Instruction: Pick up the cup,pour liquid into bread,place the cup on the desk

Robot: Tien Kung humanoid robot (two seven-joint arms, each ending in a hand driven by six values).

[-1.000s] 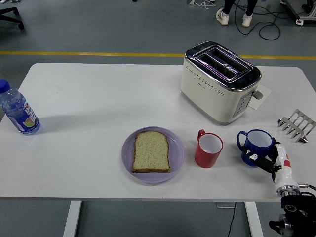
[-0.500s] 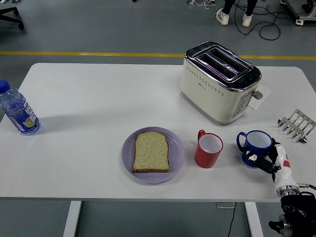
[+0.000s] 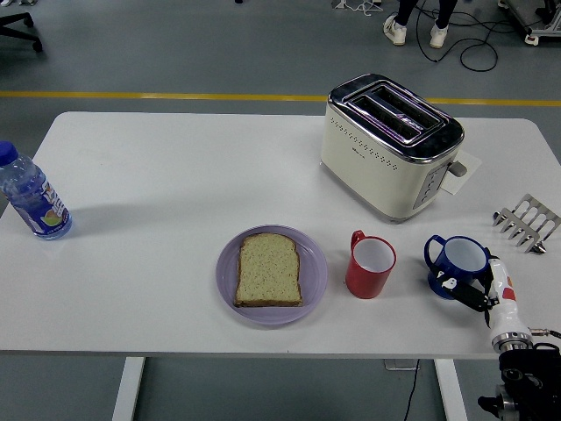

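Our right hand (image 3: 478, 294), black and white with fingers clamped on the glossy blue ceramic cup (image 3: 459, 264) at the white tabletop's (image 3: 158, 175) near right, has nudged it slightly rightward; we judge pickup beginning. The bread slice (image 3: 268, 269) waits left. Finger contact is hard to see; the arm is cut off.

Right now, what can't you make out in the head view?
- Blue cup: its near base is covered by the right hand; how firmly it is gripped is unclear.
- Both cups: any liquid inside is indiscernible; red cup shows only a white interior.
- Left arm: outside the picture.
- Bottle: label print too small.
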